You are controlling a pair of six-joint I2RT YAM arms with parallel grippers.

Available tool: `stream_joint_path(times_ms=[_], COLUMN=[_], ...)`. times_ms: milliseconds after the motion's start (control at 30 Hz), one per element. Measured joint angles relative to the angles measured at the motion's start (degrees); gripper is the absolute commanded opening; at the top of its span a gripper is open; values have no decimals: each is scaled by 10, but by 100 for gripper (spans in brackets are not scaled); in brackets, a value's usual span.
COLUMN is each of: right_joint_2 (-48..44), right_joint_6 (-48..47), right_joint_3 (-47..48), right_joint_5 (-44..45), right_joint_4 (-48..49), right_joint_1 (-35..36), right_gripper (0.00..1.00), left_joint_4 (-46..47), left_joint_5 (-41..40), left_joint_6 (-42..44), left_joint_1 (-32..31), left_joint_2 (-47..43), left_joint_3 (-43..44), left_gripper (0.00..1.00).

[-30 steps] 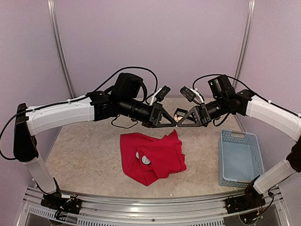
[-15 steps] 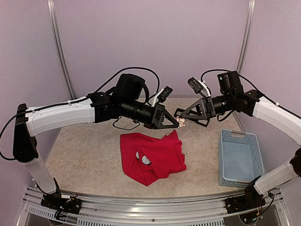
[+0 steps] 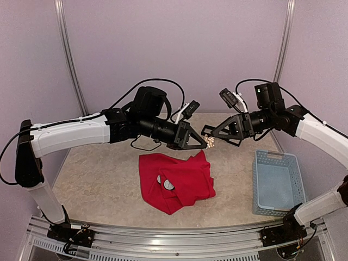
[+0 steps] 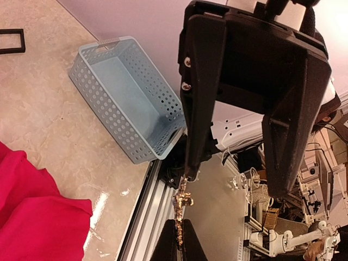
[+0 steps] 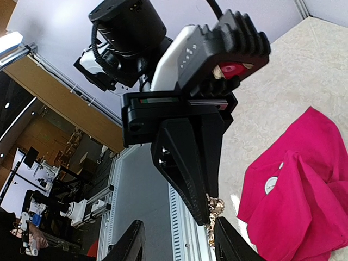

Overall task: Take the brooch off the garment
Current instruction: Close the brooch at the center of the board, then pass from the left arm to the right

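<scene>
The left gripper point(image 3: 204, 143) has its fingers pressed together on the brooch point(image 3: 211, 143), pinching it by one end. In the left wrist view the piece stands out from those tips as a small gold, knobbly, openwork ornament. The right gripper point(image 3: 210, 135) faces it from 3 o'clock with its fingers point(image 5: 133, 242) spread apart and nothing between them. One tip is just beside the brooch; whether it touches cannot be told.

The brooch is held in the air, apart from the garment point(image 3: 182, 179), just past the cloth's far edge at about 1 o'clock of the heap.

No writing is legible. The two white discs point(image 3: 166, 182) on the garment carry small red and dark marks too small to read.

Counted: one brooch, one garment, two white discs, one basket point(image 3: 256, 185), two arms.

The garment is plain bright red, soft and crumpled, lying in overlapping folds on the mottled beige table point(image 3: 98, 179). One fold rises to a point at its far right. The discs sit close together left of its middle. The pale blue perforated basket stands at 3 o'clock of it, well apart.
</scene>
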Motion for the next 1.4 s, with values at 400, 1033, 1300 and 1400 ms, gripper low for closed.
stream_joint_path(times_ms=[400,1033,1300,1400], right_joint_2=[15,16,7,-1], right_joint_6=[-47,-54,-53,-69], right_joint_3=[12,15,20,34], right_joint_5=[54,72,173,238], right_joint_4=[-63,-63,-62,-77], right_joint_1=[0,0,0,0], right_gripper=[20,0,0,0], left_joint_4=[8,7,2,1], left_joint_5=[1,-1,-59,-114], left_joint_6=[-2,-10,-9,-9], left_joint_1=[0,4,4,4], left_joint_2=[-5,-5,-10,-39], left_joint_3=[-3,-2,-7,-42], left_gripper=[0,37,99,99])
